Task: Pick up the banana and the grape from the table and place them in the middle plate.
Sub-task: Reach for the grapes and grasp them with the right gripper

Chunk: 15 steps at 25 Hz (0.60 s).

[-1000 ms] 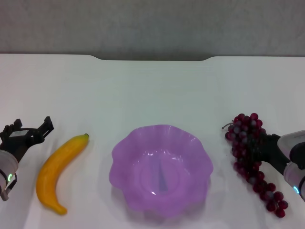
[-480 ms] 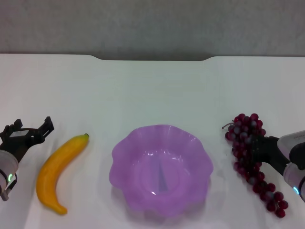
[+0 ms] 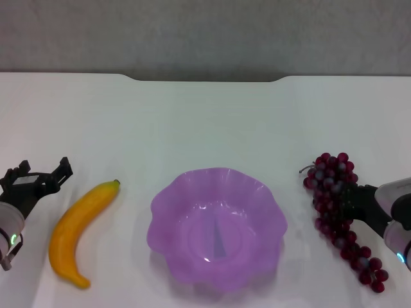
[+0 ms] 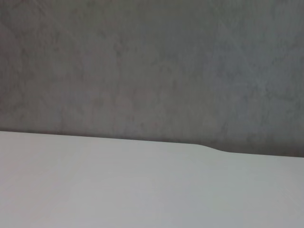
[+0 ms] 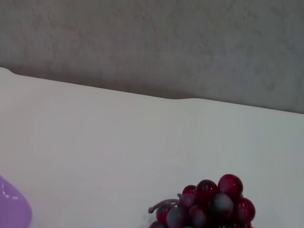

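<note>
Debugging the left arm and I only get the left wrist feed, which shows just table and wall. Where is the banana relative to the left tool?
Observer: In the head view the banana lies on the table just to the right of the left tool, not touching it.
Operator: Is that tool open?
Observer: Yes, its fingers stand apart with nothing between them.
Operator: And the right side?
Observer: The right tool overlaps the middle of the grape bunch, which lies on the table to the right of the purple scalloped plate.
</note>
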Tool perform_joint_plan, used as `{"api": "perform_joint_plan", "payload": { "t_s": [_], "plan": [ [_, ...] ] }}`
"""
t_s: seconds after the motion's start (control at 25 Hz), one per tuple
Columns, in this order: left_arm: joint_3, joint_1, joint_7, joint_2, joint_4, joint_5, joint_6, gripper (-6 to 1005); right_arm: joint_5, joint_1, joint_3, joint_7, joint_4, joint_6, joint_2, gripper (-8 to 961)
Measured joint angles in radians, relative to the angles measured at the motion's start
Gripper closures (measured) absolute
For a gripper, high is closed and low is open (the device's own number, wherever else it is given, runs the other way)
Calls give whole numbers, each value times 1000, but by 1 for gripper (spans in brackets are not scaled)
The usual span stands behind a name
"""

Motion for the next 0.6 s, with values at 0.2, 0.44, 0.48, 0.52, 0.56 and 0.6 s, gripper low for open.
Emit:
{"api": "perform_joint_plan", "payload": {
  "t_s": [0.2,0.44,0.48,0.52,0.56,0.6],
  "plan": [
    [0,1,0,0,-1,-2,2,105,-6,-1,-8,0,0,-3,0,886],
    [0,0,0,0,-1,1,0,105,-7,-2,-12,0,5,-4,0,917],
    [0,0,0,0,-1,2,0,105,-7,-3,-12,0,6,-5,0,923],
    [0,0,0,0,-1,2,0,105,-7,-3,-12,0,6,-5,0,928],
    [0,0,0,0,-1,2,0,105,-7,-3,-12,0,7,-6,0,933],
    [0,0,0,0,-1,2,0,105,-7,-4,-12,0,8,-7,0,933]
  ]
}}
